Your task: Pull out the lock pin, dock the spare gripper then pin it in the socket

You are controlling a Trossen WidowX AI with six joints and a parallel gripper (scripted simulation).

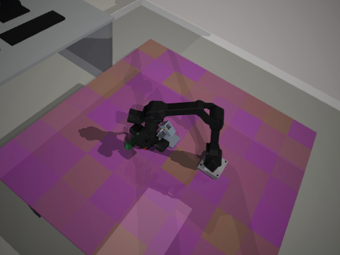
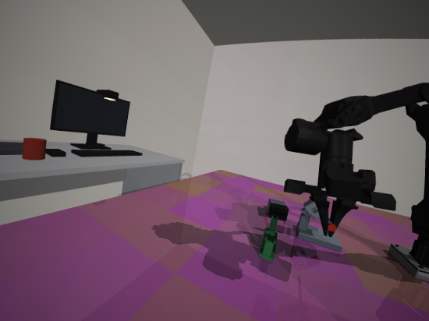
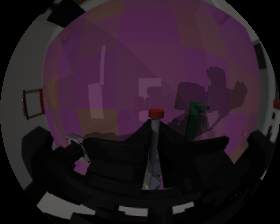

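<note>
My gripper (image 2: 329,234) (image 3: 152,122) is shut on the lock pin. The pin's red head (image 1: 144,149) (image 2: 331,227) (image 3: 156,113) shows at the fingertips, and its grey shaft runs back between the fingers in the wrist view. The grey mount (image 1: 174,141) (image 2: 320,240) stands behind the fingers in the exterior view, with its tilted socket (image 1: 167,125) (image 2: 310,209) on top. The pin's head is well to one side of the socket; the shaft's far end is hidden. The green spare gripper (image 1: 128,146) (image 2: 268,246) (image 3: 193,121) is on the table beside my gripper, a dark block at one end.
The arm's base plate (image 1: 217,172) (image 2: 404,261) stands beyond the mount. The arm arches above the mount. A separate desk (image 1: 83,23) (image 2: 156,163) with a monitor (image 2: 91,111), a keyboard (image 1: 34,27) (image 2: 105,153) and a red mug (image 2: 34,149) stands away from the checkered table.
</note>
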